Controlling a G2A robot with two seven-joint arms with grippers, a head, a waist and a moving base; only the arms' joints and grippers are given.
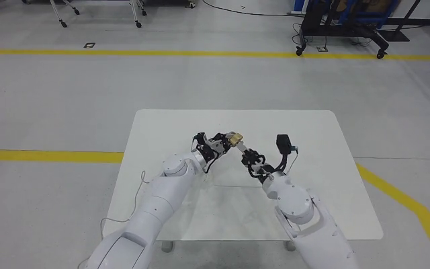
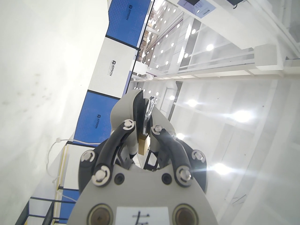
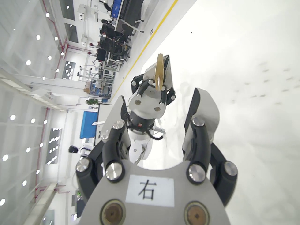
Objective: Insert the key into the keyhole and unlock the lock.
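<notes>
Clamping the brass lock (image 2: 143,145) between its fingers, the left tool (image 2: 146,111) holds it raised over the middle of the white counter (image 1: 161,134). The right tool (image 1: 249,157) hangs just beside the lock, facing it, fingers spread wide and empty.

White table (image 1: 322,208), yellow floor lines (image 1: 168,52), black wheeled cart (image 1: 344,30), blue wall panels (image 2: 127,12).

White glossy arms (image 1: 163,191); grey right hand (image 3: 160,97), black links (image 3: 199,136), silver screws (image 3: 196,170).
</notes>
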